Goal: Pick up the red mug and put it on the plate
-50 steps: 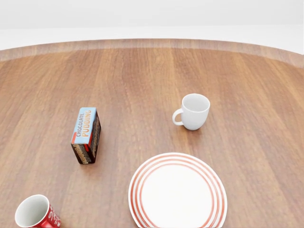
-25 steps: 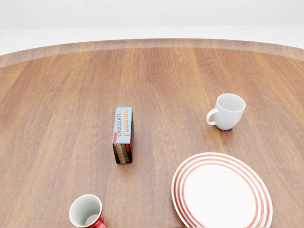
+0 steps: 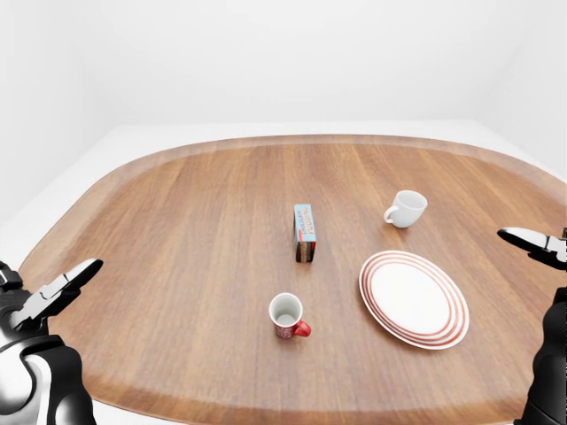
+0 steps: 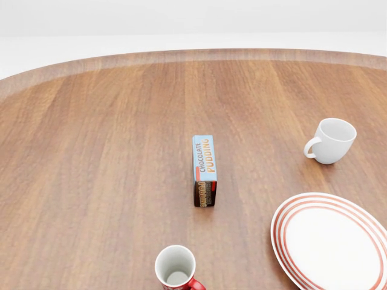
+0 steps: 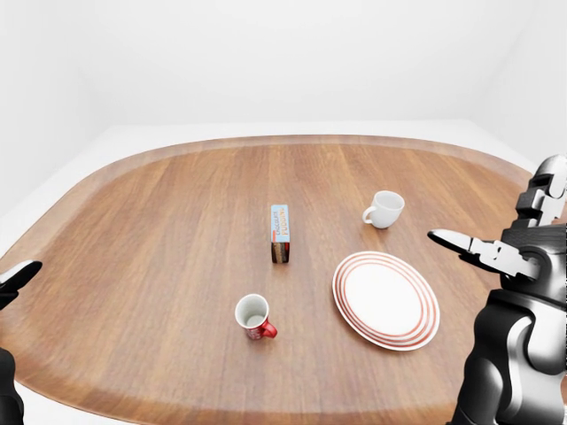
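Observation:
The red mug (image 3: 288,316) stands upright on the wooden table, white inside, handle to the right; it also shows at the bottom of the head view (image 4: 177,269). The white plate with red rings (image 3: 413,297) lies to its right, apart from it. My left hand (image 3: 60,289) is open at the left edge of the left-eye view, far from the mug. My right hand (image 5: 478,247) is open at the right edge of the right-eye view, right of the plate. Both hands are empty.
A chocolate pudding box (image 4: 204,169) stands above the mug near the table's middle. A white mug (image 4: 331,140) stands above the plate. The oval wooden table (image 3: 195,230) has a raised rim, with white floor beyond.
The whole head view has shifted: the camera moved left, so box, white mug, plate and red mug all slid to the right in the picture. The things themselves did not move.

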`<state>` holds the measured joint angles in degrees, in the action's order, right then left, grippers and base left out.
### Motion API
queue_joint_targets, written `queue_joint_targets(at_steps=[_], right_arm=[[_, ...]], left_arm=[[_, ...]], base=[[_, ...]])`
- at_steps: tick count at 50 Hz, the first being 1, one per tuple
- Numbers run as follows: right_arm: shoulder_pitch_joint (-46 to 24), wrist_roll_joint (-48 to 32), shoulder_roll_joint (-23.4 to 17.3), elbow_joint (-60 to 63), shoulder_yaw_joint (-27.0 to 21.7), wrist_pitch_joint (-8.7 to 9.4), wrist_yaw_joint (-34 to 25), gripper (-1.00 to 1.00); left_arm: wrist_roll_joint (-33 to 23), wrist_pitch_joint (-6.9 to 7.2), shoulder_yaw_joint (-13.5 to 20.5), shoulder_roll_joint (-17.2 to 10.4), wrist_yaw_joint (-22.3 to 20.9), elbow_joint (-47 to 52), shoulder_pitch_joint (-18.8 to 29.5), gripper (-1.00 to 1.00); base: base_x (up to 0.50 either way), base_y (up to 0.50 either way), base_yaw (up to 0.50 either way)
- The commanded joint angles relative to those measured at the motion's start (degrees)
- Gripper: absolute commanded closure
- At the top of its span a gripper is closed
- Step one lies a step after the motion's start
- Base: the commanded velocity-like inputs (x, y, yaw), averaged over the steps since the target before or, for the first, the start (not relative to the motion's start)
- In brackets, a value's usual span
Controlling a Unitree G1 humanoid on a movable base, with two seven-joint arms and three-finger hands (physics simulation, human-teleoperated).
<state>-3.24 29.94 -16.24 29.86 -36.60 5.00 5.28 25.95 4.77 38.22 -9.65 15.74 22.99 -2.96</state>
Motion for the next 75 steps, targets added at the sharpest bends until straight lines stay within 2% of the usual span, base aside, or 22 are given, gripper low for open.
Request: queue_joint_targets(at_steps=[1,7,9,12,13,17,18,24,30,36,40,45,47,48,49,52,58,60,75], right_arm=[[0.3,-1.6,1.0,2.0,2.8,0.00,-1.6,-1.00],[0.9,-7.6,4.2,5.5,9.4,0.00,-4.9,-1.00],[2.1,-10.7,6.8,7.6,14.6,0.00,-6.2,-1.00],[3.2,-15.1,9.2,9.1,19.9,0.00,-8.5,-1.00],[3.9,-16.7,10.4,10.0,22.8,0.00,-9.3,-1.00],[5.1,-21.1,12.7,10.9,27.2,0.00,-11.3,-1.00],[6.2,-23.2,12.7,10.3,29.8,0.00,-12.9,-1.00],[9.0,-28.4,14.7,8.8,37.0,0.00,-14.7,-1.00],[11.5,-33.6,15.0,1.0,44.1,0.00,-14.7,-1.00],[12.3,-35.0,15.1,-4.7,46.4,0.00,-14.5,-1.00],[12.7,-35.9,15.0,-6.7,47.6,0.00,-14.6,-1.00],[14.5,-38.8,14.6,-10.3,51.2,-0.06,-13.6,-1.00],[15.0,-39.8,14.3,-11.9,52.6,-0.94,-13.7,-1.00],[14.9,-40.3,14.1,-12.6,52.9,-0.79,-13.9,-1.00],[14.8,-40.7,13.8,-13.9,53.1,-2.09,-14.0,-1.00],[14.5,-41.7,13.9,-17.3,53.3,-3.73,-14.3,-1.00],[14.1,-43.8,14.2,-21.3,53.5,-4.34,-15.0,-1.00],[14.3,-45.2,14.0,-22.7,53.9,-5.14,-15.3,-1.00],[13.9,-47.2,14.7,-26.4,53.7,-5.74,-15.8,-1.00]], left_arm=[[0.1,0.14,-0.1,0.0,0.0,0.1,0.0,-1.00],[0.0,0.23,-0.1,0.0,0.1,0.5,0.1,-1.00],[-0.3,0.23,-0.3,0.0,0.1,0.1,0.2,-1.00],[-0.3,0.15,-0.3,0.0,-0.1,0.0,0.2,-1.00],[-0.4,-0.31,-0.3,0.1,-0.2,-0.4,0.2,-1.00],[-0.9,-0.57,-1.0,0.1,-0.1,-0.6,0.2,-1.00],[-0.8,-0.31,-1.0,0.1,-0.1,-0.5,0.2,-1.00],[-1.0,-0.15,-1.1,0.2,-0.1,-0.3,0.2,-1.00],[-0.9,0.19,-1.0,0.2,-0.1,0.1,0.2,-1.00],[-1.0,-0.37,-1.1,0.3,-0.4,-0.5,0.2,-1.00],[-1.0,-0.37,-1.1,0.2,-0.4,-0.5,0.2,-1.00],[-1.0,-0.15,-1.1,0.3,-0.2,-0.3,0.2,-1.00],[-1.0,-0.31,-1.0,0.2,-0.4,-0.4,0.2,-1.00],[-1.0,-0.36,-1.1,0.2,-0.4,-0.5,0.2,-1.00],[-1.0,-0.32,-1.1,0.2,-0.4,-0.6,0.2,-1.00],[-1.0,-0.29,-1.1,0.2,-0.3,-0.5,0.2,-1.00],[-1.0,-0.29,-1.2,0.2,-0.3,-0.5,0.3,-1.00],[-1.1,-0.33,-1.2,0.2,-0.3,-0.6,0.3,-1.00],[-1.2,-0.43,-1.3,0.2,-0.3,-0.7,0.3,-1.00]], base=[[0.00,0.00,0.00],[0.00,0.00,0.00],[0.00,0.00,0.00],[0.00,0.00,0.00],[0.00,0.00,0.00],[0.00,0.00,0.00],[0.00,0.00,0.00],[0.00,0.00,0.00],[0.00,0.00,0.00],[0.00,0.00,0.00],[0.00,0.00,0.00],[0.00,0.00,0.00],[0.00,0.00,0.00],[0.00,0.00,0.00],[0.00,0.00,0.00],[0.00,0.00,0.00],[0.00,0.00,0.00],[0.00,0.00,0.00],[0.00,0.00,0.00]])
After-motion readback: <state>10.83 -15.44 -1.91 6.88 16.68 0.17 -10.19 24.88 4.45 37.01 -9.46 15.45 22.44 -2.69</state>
